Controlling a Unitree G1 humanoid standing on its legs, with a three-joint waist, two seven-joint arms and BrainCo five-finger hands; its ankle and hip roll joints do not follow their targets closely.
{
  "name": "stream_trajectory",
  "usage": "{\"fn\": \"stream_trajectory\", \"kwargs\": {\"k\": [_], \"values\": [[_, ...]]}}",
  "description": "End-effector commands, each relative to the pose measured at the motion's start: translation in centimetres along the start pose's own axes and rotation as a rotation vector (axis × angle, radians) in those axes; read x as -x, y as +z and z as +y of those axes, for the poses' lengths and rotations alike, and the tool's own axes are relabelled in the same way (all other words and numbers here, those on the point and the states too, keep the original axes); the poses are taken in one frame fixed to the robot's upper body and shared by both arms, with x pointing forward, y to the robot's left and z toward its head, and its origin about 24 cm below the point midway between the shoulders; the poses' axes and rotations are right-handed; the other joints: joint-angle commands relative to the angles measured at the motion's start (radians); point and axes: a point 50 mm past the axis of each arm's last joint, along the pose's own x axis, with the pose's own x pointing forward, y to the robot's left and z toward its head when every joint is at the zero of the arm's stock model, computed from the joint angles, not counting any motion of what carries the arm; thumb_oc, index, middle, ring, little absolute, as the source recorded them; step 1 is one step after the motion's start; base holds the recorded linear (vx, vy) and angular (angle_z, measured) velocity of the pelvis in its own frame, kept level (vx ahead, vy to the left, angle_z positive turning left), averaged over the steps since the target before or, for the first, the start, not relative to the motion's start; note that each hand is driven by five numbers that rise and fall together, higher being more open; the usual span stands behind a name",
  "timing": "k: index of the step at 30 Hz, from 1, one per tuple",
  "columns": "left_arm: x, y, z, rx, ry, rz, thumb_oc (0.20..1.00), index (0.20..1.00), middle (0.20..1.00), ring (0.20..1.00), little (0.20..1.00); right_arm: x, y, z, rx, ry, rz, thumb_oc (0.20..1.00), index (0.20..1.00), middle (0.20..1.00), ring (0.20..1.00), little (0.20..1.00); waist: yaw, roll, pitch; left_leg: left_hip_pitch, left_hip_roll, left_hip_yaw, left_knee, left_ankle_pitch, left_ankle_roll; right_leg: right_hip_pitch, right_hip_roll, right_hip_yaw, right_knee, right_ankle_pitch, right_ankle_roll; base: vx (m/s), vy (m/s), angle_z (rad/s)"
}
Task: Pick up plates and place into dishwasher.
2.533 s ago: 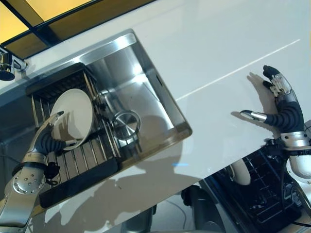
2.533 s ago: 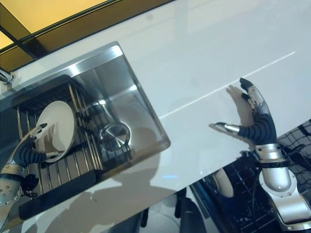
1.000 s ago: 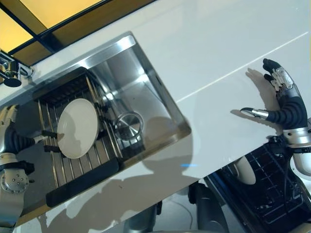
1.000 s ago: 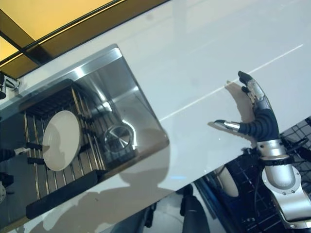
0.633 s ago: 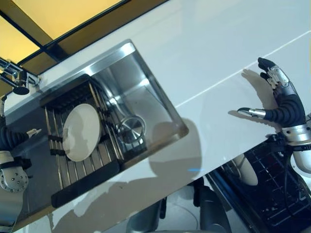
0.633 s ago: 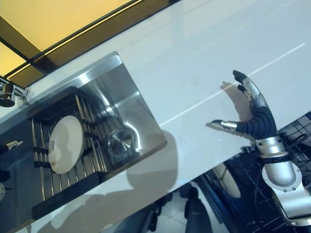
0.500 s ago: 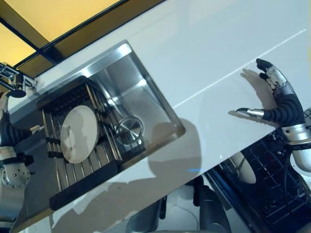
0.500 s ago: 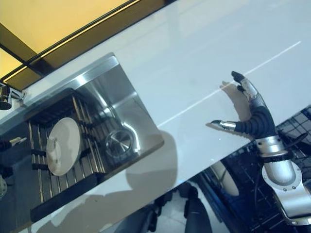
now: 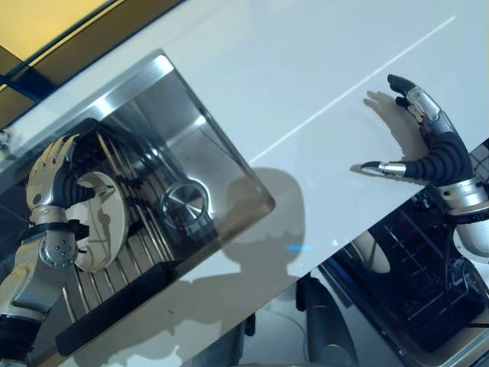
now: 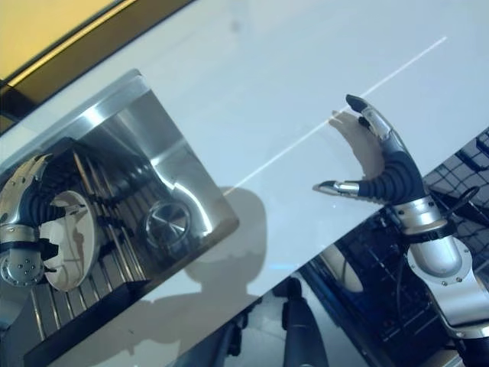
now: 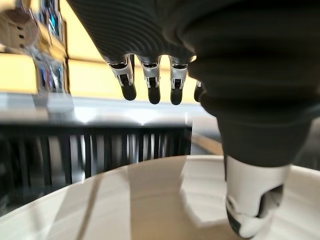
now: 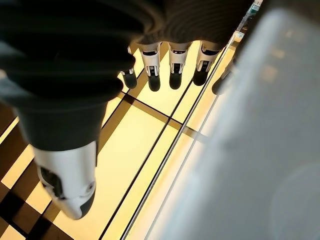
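A cream plate (image 9: 107, 229) stands on edge in the dark dish rack (image 9: 114, 294) inside the steel sink (image 9: 206, 145). My left hand (image 9: 50, 172) is at the plate's upper rim. In the left wrist view its fingers (image 11: 150, 80) reach straight past the plate (image 11: 150, 200) with a gap above the rim, while the thumb (image 11: 250, 210) hangs in front of the plate's face. My right hand (image 9: 432, 153) hovers open over the white counter, far to the right and holding nothing. A second pale plate (image 9: 372, 252) stands in the dishwasher rack (image 9: 428, 290) below the counter's edge.
A round steel drain strainer (image 9: 186, 200) lies on the sink floor beside the dish rack. The white counter (image 9: 306, 76) spreads from the sink to the right hand. The open dishwasher's dark wire rack sits under the counter's front edge at lower right.
The camera has shifted. My left hand has come in from the view's left edge to the plate's upper rim. The right hand has stayed over the counter.
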Motion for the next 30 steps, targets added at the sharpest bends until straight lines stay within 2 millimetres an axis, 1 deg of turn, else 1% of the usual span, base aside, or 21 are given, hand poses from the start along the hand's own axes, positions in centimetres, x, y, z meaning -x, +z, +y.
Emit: {"fn": "stream_trajectory", "kwargs": {"k": [1,4,7,12,16,25,27,30], "values": [[-1.0,-1.2,1.2,-0.038,0.0,0.056,1.0,1.0,1.0,1.0,1.0,3.1,-5.6,0.0,0.045,0.057,0.346,1.0,1.0,1.0,1.0,1.0,-0.036,0.014,0.077,-0.088,-0.049,0.021,0.098,-0.025,0.066,0.078,-0.008,-0.015,-0.227,0.109,0.097,0.02,0.046,-0.03],[-0.8,-2.2,0.3,-0.044,-0.061,0.105,1.0,1.0,1.0,1.0,1.0,3.1,-5.6,0.0,0.046,0.054,0.344,1.0,1.0,1.0,1.0,1.0,-0.035,0.007,0.082,-0.095,-0.05,0.022,0.101,-0.024,0.067,0.071,-0.008,-0.016,-0.225,0.112,0.097,0.01,0.034,0.0],[-0.6,-3.0,-0.8,-0.053,-0.178,0.157,1.0,1.0,1.0,1.0,1.0,3.1,-5.6,0.0,0.047,0.056,0.34,1.0,1.0,1.0,1.0,1.0,-0.034,0.006,0.089,-0.103,-0.053,0.022,0.106,-0.023,0.07,0.064,-0.009,-0.02,-0.219,0.114,0.098,0.0,0.021,0.0],[-0.3,-3.5,-1.8,-0.043,-0.319,0.199,1.0,1.0,1.0,1.0,1.0,2.8,-5.4,0.0,0.046,0.062,0.333,1.0,1.0,1.0,1.0,1.0,-0.03,0.008,0.094,-0.105,-0.058,0.018,0.108,-0.022,0.072,0.063,-0.01,-0.025,-0.218,0.118,0.1,0.01,0.013,0.03],[0.2,-3.9,-2.6,-0.017,-0.426,0.213,1.0,1.0,1.0,1.0,1.0,2.7,-5.2,-0.2,0.058,0.071,0.331,1.0,1.0,1.0,1.0,1.0,-0.029,0.018,0.093,-0.1,-0.062,0.016,0.104,-0.02,0.074,0.064,-0.012,-0.029,-0.214,0.117,0.1,0.01,0.044,0.02],[0.6,-3.8,-3.0,0.001,-0.537,0.172,1.0,1.0,1.0,1.0,1.0,2.7,-5.1,-0.7,0.073,0.093,0.328,1.0,1.0,1.0,1.0,1.0,-0.028,0.035,0.092,-0.092,-0.062,0.012,0.098,-0.018,0.073,0.066,-0.015,-0.033,-0.208,0.111,0.1,0.0,0.013,0.0],[0.5,-3.6,-3.0,-0.023,-0.563,0.148,1.0,1.0,1.0,1.0,1.0,2.6,-5.1,-0.7,0.075,0.093,0.327,1.0,1.0,1.0,1.0,1.0,-0.029,0.036,0.092,-0.093,-0.062,0.011,0.099,-0.018,0.072,0.065,-0.015,-0.033,-0.207,0.111,0.1,0.0,0.0,0.0],[0.3,-3.0,-3.0,-0.13,-0.639,0.079,1.0,1.0,1.0,1.0,1.0,2.4,-5.1,-0.9,0.077,0.097,0.323,1.0,1.0,1.0,1.0,1.0,-0.034,0.038,0.093,-0.093,-0.061,0.01,0.098,-0.019,0.072,0.064,-0.014,-0.032,-0.207,0.113,0.1,0.0,0.0,0.0]]}}
